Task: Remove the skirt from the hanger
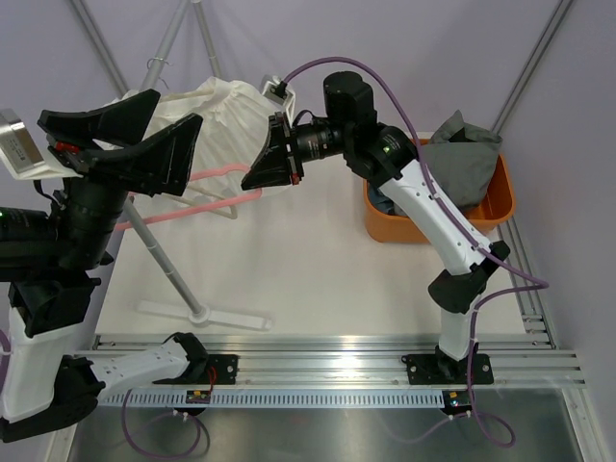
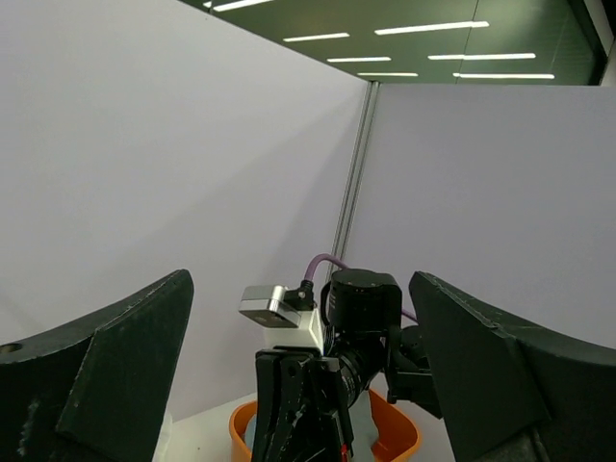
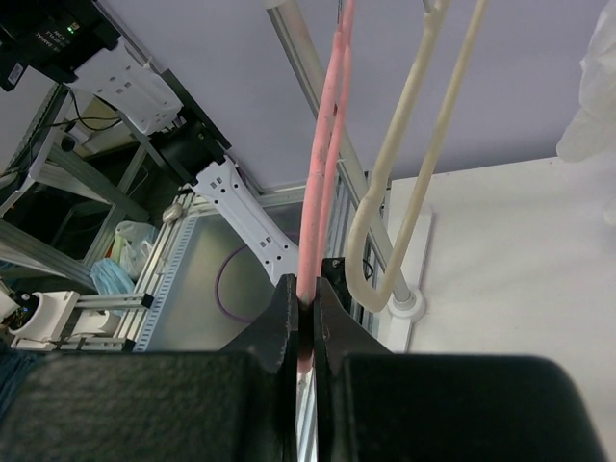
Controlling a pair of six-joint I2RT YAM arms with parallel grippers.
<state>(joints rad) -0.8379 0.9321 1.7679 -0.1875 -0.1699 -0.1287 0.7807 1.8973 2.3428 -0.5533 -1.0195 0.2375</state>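
While scanning the top view, find an orange bin at the right of the white surface, holding a grey cloth heaped above its rim, with a bit of blue fabric showing low by its left wall. Left of the bin, see the right end effector, pressed together and pinching the corner of a pink hanger where its two rods meet. Confirmed in the right wrist view, with both fingers clamped flat against the pink rod. Just beside the pink hanger, note a cream hanger, apart from those fingers. Locate the white skirt at the back left, bunched up near the tops of the hangers on a metal stand, well apart from the bin. Cannot tell which hanger carries it. Further left, find the left end effector, spread wide with nothing between its fingers, raised in front of the skirt.
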